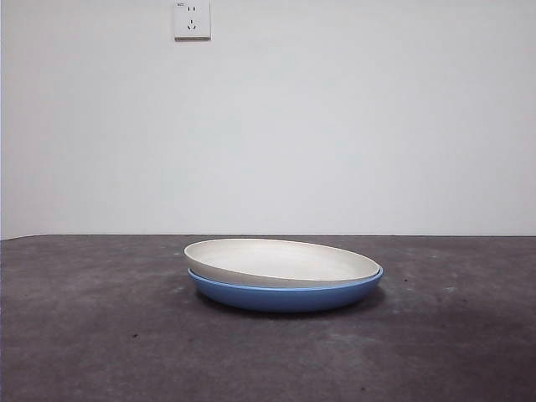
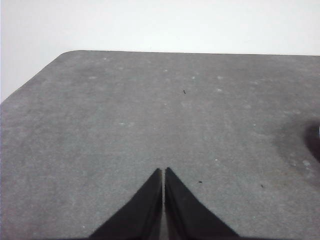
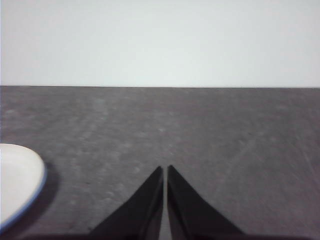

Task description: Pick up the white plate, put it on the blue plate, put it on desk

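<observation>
The white plate (image 1: 280, 260) rests slightly tilted inside the blue plate (image 1: 285, 295), which sits on the desk (image 1: 100, 335) at the middle of the front view. The right wrist view shows an edge of the white plate (image 3: 17, 177) with a thin blue rim (image 3: 31, 204) under it. My right gripper (image 3: 164, 169) is shut and empty over bare desk, apart from the plates. My left gripper (image 2: 163, 171) is shut and empty over bare desk (image 2: 150, 115). Neither gripper shows in the front view.
A white wall with a power socket (image 1: 192, 19) stands behind the desk. The desk's far edge and a rounded corner (image 2: 70, 53) show in the left wrist view.
</observation>
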